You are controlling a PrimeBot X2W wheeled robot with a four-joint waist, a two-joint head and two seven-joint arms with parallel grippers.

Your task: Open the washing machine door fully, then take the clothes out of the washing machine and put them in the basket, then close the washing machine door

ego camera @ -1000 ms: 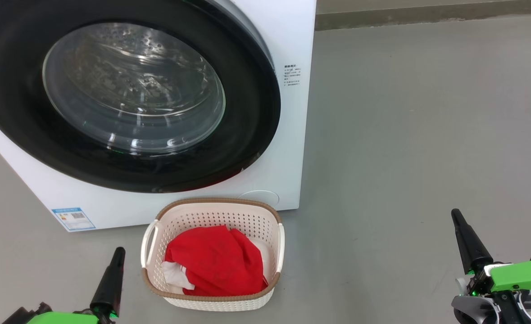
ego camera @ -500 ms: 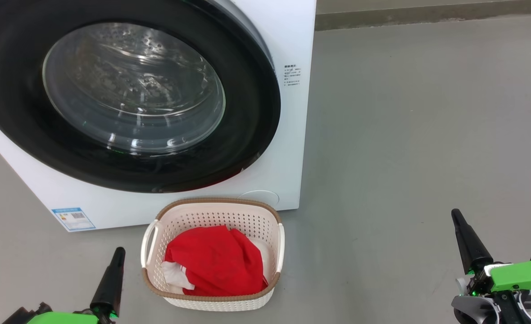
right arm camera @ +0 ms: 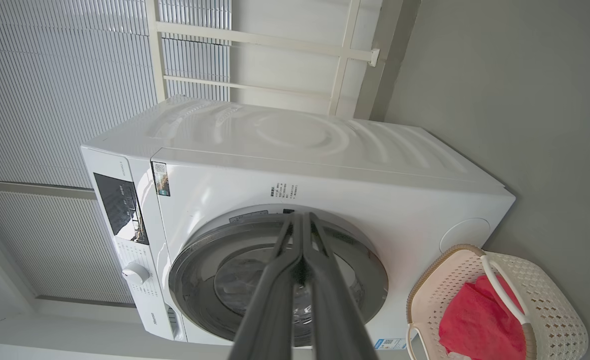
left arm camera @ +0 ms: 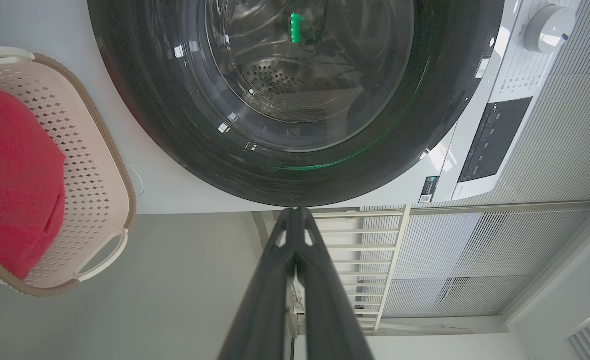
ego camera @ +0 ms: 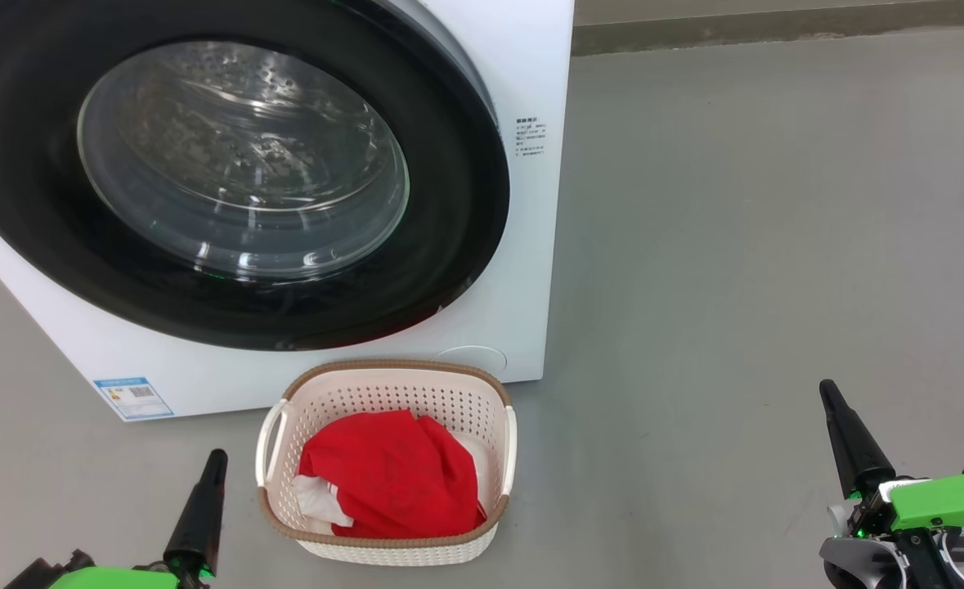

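The washing machine (ego camera: 535, 245) stands on the grey floor (ego camera: 743, 245) with its door (ego camera: 457, 204) shut flat against the white front. The glossy black rim rings the bulging glass, and the perforated steel drum shows dimly through it. A small blue sticker (ego camera: 133, 397) sits at the lower left corner of the front. On the floor just in front of the machine, below the door's bottom edge, sits the cream perforated basket (ego camera: 396, 366) with its brown woven-look rim. The red clothes (ego camera: 392, 474) lie heaped inside it, a white piece (ego camera: 318, 501) poking out at the near left. The left gripper (ego camera: 217, 455) is low beside the basket's left handle, fingers pressed together around nothing. The right gripper (ego camera: 826, 388) is well off to the basket's right over bare floor, likewise clenched and empty.
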